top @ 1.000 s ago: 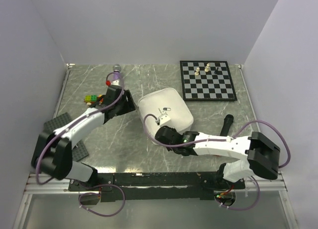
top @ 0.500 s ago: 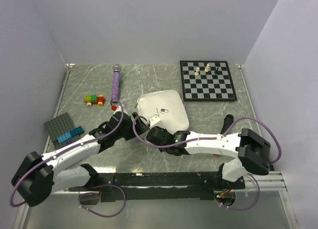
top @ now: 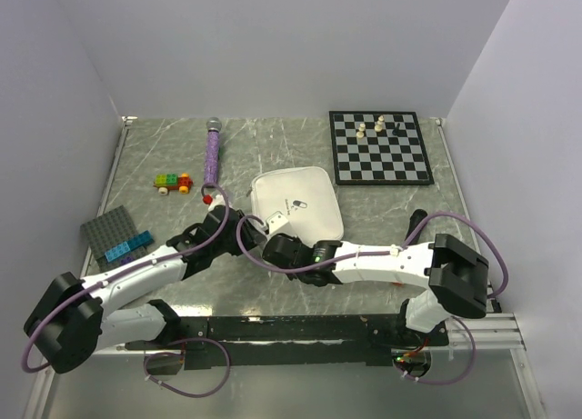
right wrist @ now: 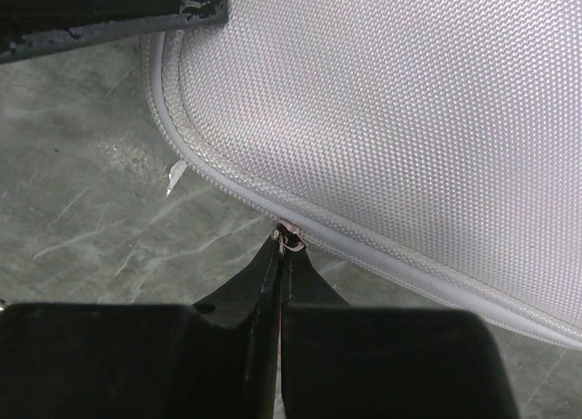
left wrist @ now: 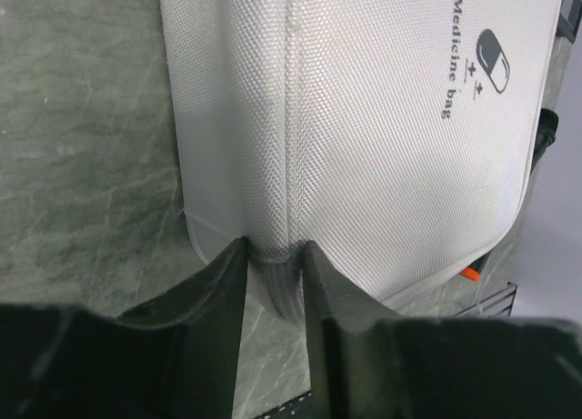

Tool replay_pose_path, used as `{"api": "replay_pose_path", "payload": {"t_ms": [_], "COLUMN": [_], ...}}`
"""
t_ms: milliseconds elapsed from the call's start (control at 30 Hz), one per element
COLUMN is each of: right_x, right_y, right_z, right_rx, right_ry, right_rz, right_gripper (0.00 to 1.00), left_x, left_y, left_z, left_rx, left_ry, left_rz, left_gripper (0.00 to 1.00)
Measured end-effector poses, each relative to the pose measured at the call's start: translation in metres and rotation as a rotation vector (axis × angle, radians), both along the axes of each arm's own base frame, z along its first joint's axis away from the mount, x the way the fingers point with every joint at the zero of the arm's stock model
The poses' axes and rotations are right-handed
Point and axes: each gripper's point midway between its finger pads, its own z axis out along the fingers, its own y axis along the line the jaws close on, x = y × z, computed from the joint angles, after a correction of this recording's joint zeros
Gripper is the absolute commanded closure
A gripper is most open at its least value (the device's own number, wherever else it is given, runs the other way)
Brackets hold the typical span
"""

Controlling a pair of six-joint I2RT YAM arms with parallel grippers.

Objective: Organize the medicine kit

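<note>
The white medicine kit (top: pixel 297 201) lies flat and closed in mid-table, its pill logo up. It fills the left wrist view (left wrist: pixel 364 119) and the right wrist view (right wrist: pixel 409 101). My left gripper (top: pixel 246 222) is at the kit's near-left corner, its jaws (left wrist: pixel 275 252) shut on the grey seam there. My right gripper (top: pixel 271 236) is just beside it at the near edge, shut (right wrist: pixel 284 248) on the small metal zipper pull (right wrist: pixel 290 238) of the kit's zip.
A chessboard (top: pixel 400 160) with a few pieces lies at the back right. A purple wand (top: pixel 212 153), a toy block car (top: pixel 172 182) and a grey baseplate (top: pixel 107 230) with blue bricks sit on the left. A black object (top: pixel 416 224) lies right of the kit.
My left arm swung from the far left by the wand to the kit's near-left corner and closed on it. The kit stayed flat. My right gripper slid left along its edge.
</note>
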Motion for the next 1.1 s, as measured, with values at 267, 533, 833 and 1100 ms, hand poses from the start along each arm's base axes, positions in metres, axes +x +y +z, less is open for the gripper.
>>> {"api": "replay_pose_path", "payload": {"t_ms": [267, 533, 833, 1100], "right_x": [0.0, 0.005, 0.027, 0.062], "right_y": [0.001, -0.008, -0.097, -0.132], "right_z": [-0.004, -0.006, -0.006, -0.003], "right_rx": [-0.009, -0.019, 0.089, 0.291], "right_ry": [0.0, -0.012, 0.032, 0.1], "right_rz": [0.005, -0.029, -0.375, -0.613], "right_gripper": [1.0, 1.0, 1.0, 1.0], "left_x": [0.0, 0.003, 0.011, 0.019], "left_y": [0.001, 0.004, 0.013, 0.018], "left_z": [-0.003, -0.003, -0.002, -0.002], "left_rx": [0.003, 0.01, 0.011, 0.003], "left_ry": [0.011, 0.006, -0.002, -0.002], "left_rz": [0.008, 0.031, 0.042, 0.038], "left_gripper": [0.99, 0.99, 0.99, 0.99]}}
